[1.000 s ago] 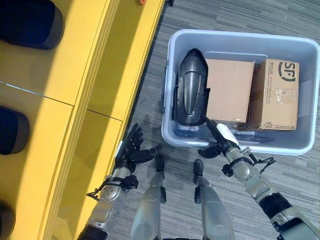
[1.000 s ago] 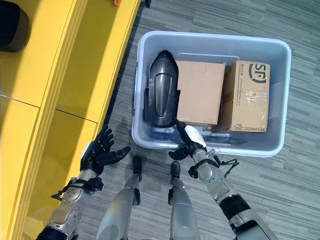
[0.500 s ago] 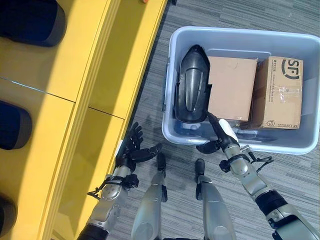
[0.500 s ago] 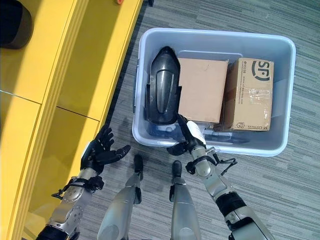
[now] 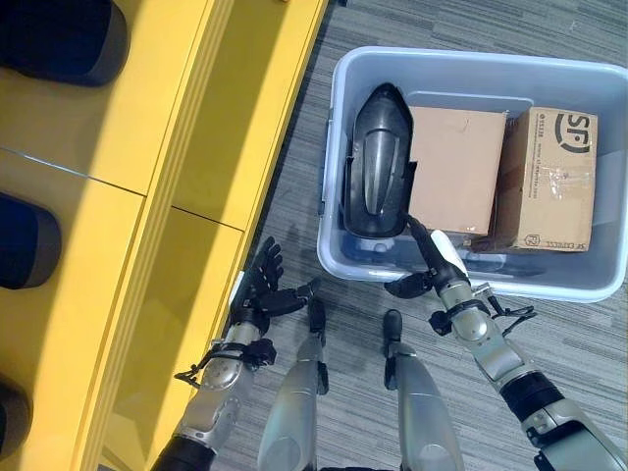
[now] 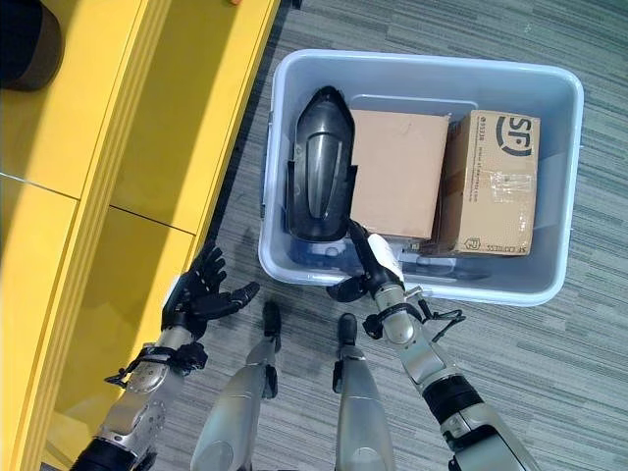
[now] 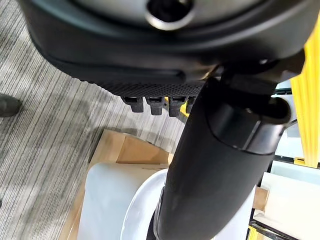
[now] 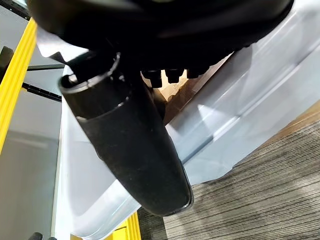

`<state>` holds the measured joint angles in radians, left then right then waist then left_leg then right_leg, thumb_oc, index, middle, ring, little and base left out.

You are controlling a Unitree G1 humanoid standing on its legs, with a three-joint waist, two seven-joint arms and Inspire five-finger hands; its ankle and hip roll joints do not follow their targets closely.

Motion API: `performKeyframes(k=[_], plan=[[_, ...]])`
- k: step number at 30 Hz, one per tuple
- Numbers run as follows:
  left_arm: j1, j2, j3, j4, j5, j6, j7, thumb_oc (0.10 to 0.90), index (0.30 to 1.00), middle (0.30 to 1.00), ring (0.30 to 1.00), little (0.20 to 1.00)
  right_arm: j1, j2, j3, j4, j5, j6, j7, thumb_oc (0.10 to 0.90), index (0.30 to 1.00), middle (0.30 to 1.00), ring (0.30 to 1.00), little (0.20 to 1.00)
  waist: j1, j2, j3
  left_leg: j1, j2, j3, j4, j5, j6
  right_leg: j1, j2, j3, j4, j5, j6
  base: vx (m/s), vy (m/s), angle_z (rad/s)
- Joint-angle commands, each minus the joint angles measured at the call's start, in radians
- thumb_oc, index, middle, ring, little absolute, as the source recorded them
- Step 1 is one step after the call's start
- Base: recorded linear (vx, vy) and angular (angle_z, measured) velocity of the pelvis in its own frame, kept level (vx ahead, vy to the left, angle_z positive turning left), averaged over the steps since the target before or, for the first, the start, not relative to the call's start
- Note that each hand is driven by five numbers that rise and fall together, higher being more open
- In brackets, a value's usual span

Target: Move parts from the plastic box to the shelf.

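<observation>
Grey carpet at bottom: right robot hand (image 6: 373, 269) spread over the plastic box (image 6: 422, 61) rim; left robot hand (image 6: 196, 294) spread, empty, lower left.

Grey plastic box (image 5: 339, 147) on grey carpet floor (image 5: 294, 196), right of long yellow shelf (image 5: 147, 196). Inside, along left wall: black moulded part (image 5: 378, 167); plain cardboard box (image 5: 453, 182) at centre; taped cardboard box (image 5: 549, 182) against right wall.
</observation>
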<state>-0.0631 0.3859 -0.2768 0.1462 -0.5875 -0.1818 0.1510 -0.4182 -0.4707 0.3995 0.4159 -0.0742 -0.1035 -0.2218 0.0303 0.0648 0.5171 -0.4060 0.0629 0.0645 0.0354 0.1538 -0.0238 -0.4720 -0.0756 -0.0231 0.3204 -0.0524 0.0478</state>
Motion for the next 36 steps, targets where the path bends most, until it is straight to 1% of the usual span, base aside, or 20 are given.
performKeyframes(k=[1,5,6,9,10,11,12,20,23,31,34,36], plan=[[0.003,0.026,-0.007,-0.090,-0.020,-0.069,0.021,0.900,1.000,1.000,1.000,1.000,-0.011,0.143,-0.022,-0.043,0.216,-0.081,-0.042,0.900,1.000,1.000,1.000,1.000,0.010,-0.008,-0.048,-0.024,0.045,-0.001,0.105,-0.095,-0.019,0.127,-0.107,0.040,-0.141,0.029,0.085,0.00,0.000,0.00],[0.000,0.025,-0.008,-0.089,-0.020,-0.067,0.028,0.900,1.000,1.000,1.000,1.000,-0.010,0.162,-0.034,-0.038,0.266,-0.088,-0.049,0.900,1.000,1.000,1.000,1.000,0.009,-0.006,-0.046,-0.025,0.043,0.001,0.105,-0.095,-0.019,0.127,-0.108,0.042,-0.141,0.030,0.085,0.00,0.000,0.00],[-0.003,0.024,-0.011,-0.088,-0.019,-0.066,0.033,0.900,1.000,1.000,1.000,1.000,-0.012,0.178,-0.040,-0.035,0.310,-0.095,-0.054,0.900,1.000,1.000,1.000,1.000,0.008,-0.005,-0.045,-0.026,0.042,0.002,0.105,-0.096,-0.018,0.125,-0.108,0.041,-0.141,0.031,0.085,0.00,0.000,0.00],[-0.005,0.024,-0.013,-0.088,-0.021,-0.066,0.037,0.900,1.000,1.000,1.000,1.000,-0.011,0.190,-0.043,-0.033,0.331,-0.099,-0.057,0.900,1.000,1.000,1.000,1.000,0.008,-0.003,-0.044,-0.026,0.041,0.003,0.106,-0.096,-0.018,0.126,-0.109,0.040,-0.143,0.032,0.085,0.00,0.012,0.04],[-0.008,0.022,-0.015,-0.086,-0.022,-0.067,0.044,0.900,1.000,1.000,1.000,1.000,-0.011,0.208,-0.044,-0.032,0.382,-0.108,-0.057,0.900,1.000,1.000,1.000,1.000,0.008,-0.002,-0.043,-0.025,0.041,0.003,0.106,-0.097,-0.019,0.126,-0.109,0.041,-0.144,0.033,0.085,0.00,0.013,0.06],[-0.008,0.022,-0.016,-0.086,-0.022,-0.067,0.044,0.900,1.000,1.000,1.000,1.000,-0.011,0.208,-0.044,-0.032,0.382,-0.108,-0.057,0.900,1.000,1.000,1.000,1.000,0.008,-0.002,-0.043,-0.025,0.041,0.003,0.106,-0.097,-0.019,0.126,-0.109,0.041,-0.144,0.033,0.085,0.00,0.018,0.04],[-0.011,0.020,-0.019,-0.085,-0.022,-0.064,0.049,0.900,1.000,1.000,1.000,1.000,-0.014,0.224,-0.042,-0.031,0.421,-0.114,-0.059,0.900,1.000,1.000,1.000,1.000,0.008,-0.001,-0.042,-0.026,0.041,0.004,0.107,-0.097,-0.019,0.125,-0.110,0.041,-0.143,0.034,0.085,0.00,0.000,0.00],[-0.021,0.018,-0.025,-0.082,-0.024,-0.065,0.062,0.900,1.000,1.000,1.000,1.000,-0.029,0.242,-0.033,-0.039,0.441,-0.117,-0.069,0.900,1.000,1.000,1.000,1.000,0.009,0.004,-0.040,-0.027,0.039,0.007,0.105,-0.096,-0.019,0.124,-0.111,0.041,-0.145,0.036,0.085,0.00,0.000,0.00],[-0.027,0.014,-0.031,-0.076,-0.025,-0.064,0.071,0.900,1.000,1.000,1.000,1.000,-0.037,0.261,-0.029,-0.040,0.482,-0.127,-0.072,0.900,1.000,1.000,1.000,1.000,0.009,0.005,-0.038,-0.027,0.038,0.008,0.105,-0.097,-0.018,0.122,-0.111,0.041,-0.146,0.038,0.085,0.00,0.000,0.00],[-0.032,0.014,-0.037,-0.074,-0.027,-0.067,0.076,0.900,1.000,1.000,1.000,1.000,-0.045,0.249,-0.020,-0.040,0.440,-0.116,-0.082,0.900,1.000,1.000,1.000,1.000,0.010,0.005,-0.038,-0.029,0.037,0.008,0.104,-0.097,-0.017,0.121,-0.110,0.040,-0.146,0.038,0.085,0.00,0.000,0.00],[-0.031,0.018,-0.032,-0.074,-0.024,-0.070,0.075,0.900,1.000,1.000,1.000,1.000,-0.039,0.228,-0.021,-0.056,0.396,-0.110,-0.085,0.900,1.000,1.000,1.000,1.000,0.008,0.003,-0.039,-0.028,0.037,0.008,0.104,-0.098,-0.017,0.120,-0.109,0.041,-0.143,0.038,0.085,0.00,0.000,0.00],[-0.025,0.022,-0.029,-0.078,-0.021,-0.070,0.067,0.900,1.000,1.000,1.000,1.000,-0.020,0.192,-0.023,-0.089,0.328,-0.100,-0.079,0.900,1.000,1.000,1.000,1.000,0.004,-0.004,-0.039,-0.027,0.038,0.008,0.106,-0.098,-0.017,0.121,-0.109,0.041,-0.144,0.039,0.085,0.00,0.000,0.00]])
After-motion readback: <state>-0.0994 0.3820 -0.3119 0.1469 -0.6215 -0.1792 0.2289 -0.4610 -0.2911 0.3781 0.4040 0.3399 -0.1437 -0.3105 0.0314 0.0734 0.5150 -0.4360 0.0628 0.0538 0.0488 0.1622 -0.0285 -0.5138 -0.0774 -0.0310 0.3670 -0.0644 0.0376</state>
